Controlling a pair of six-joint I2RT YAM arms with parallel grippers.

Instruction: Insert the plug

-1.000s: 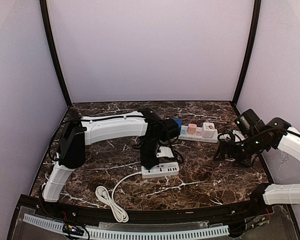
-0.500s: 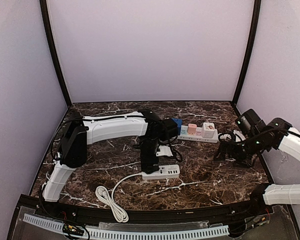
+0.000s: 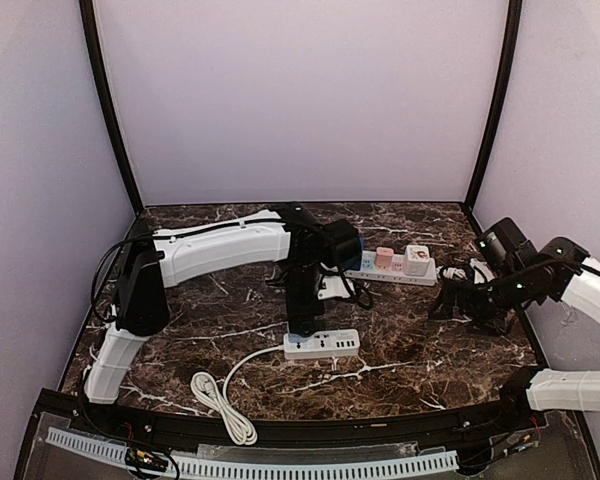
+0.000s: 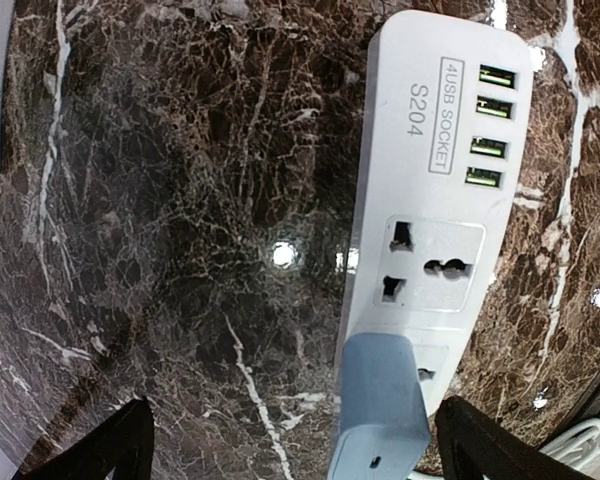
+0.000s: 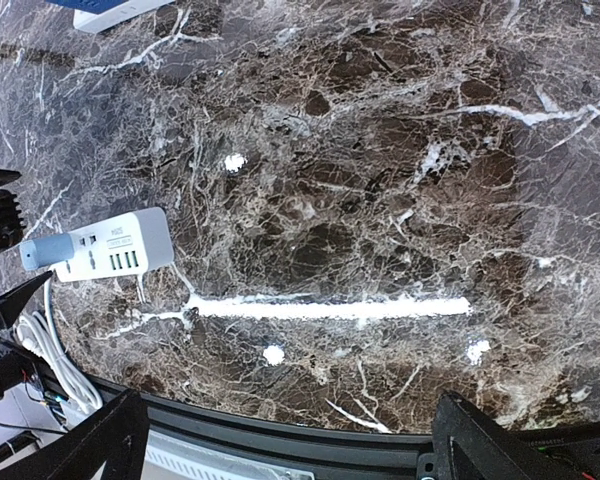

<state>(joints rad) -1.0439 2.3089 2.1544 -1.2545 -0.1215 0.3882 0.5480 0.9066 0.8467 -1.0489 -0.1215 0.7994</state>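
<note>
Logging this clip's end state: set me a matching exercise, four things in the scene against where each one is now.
Things:
1 blue plug
2 pink adapter
3 bundled white cable
4 right gripper

Places:
A on the far strip
B by the table near edge
C open, over bare marble
D in the USB strip

Pairs: 1-D, 2-A, 3-B, 4-C

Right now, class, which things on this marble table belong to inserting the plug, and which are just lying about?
Job: pale blue plug; white four-USB power strip; left gripper.
Lying about: long white extension strip at the back; its pink cube adapter; its white cube adapter.
</note>
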